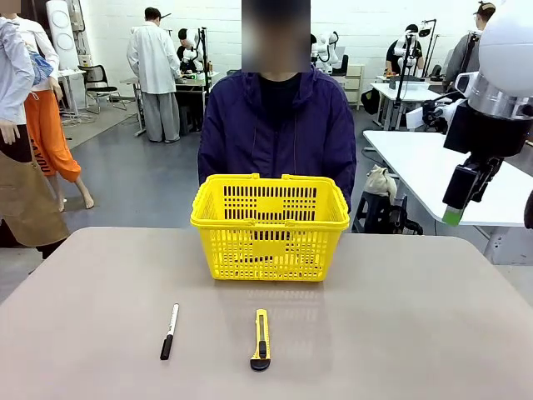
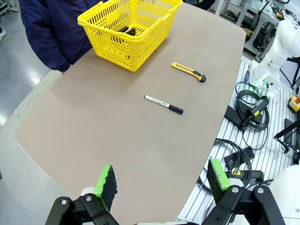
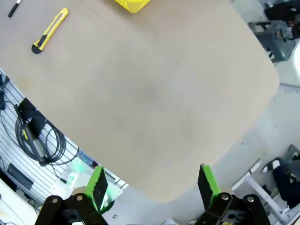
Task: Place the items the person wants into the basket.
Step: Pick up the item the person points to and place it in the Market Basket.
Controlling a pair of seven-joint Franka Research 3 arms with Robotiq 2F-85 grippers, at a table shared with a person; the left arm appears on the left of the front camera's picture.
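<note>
The yellow basket [image 1: 268, 223] stands at the table's far middle, in front of the person [image 1: 277, 125] in a dark jacket. In the left wrist view, dark things [image 2: 127, 31] lie inside the basket [image 2: 117, 49], too small to name. My left gripper [image 2: 161, 183] hangs open high above the table's near edge, with nothing between its fingers. My right gripper [image 1: 455, 208] is raised at the far right, off the table. In its own view the right gripper [image 3: 153, 185] is open and empty, and a corner of the basket [image 3: 131, 3] shows at the top.
A white marker with a black cap [image 1: 169, 331] [image 2: 163, 104] and a yellow-and-black box cutter [image 1: 261, 339] [image 2: 188, 71] [image 3: 49, 36] lie on the near table. Cables [image 2: 248, 112] lie on the ribbed metal platform beside the table. The wide bare tabletop [image 1: 400, 317] spreads right of the cutter.
</note>
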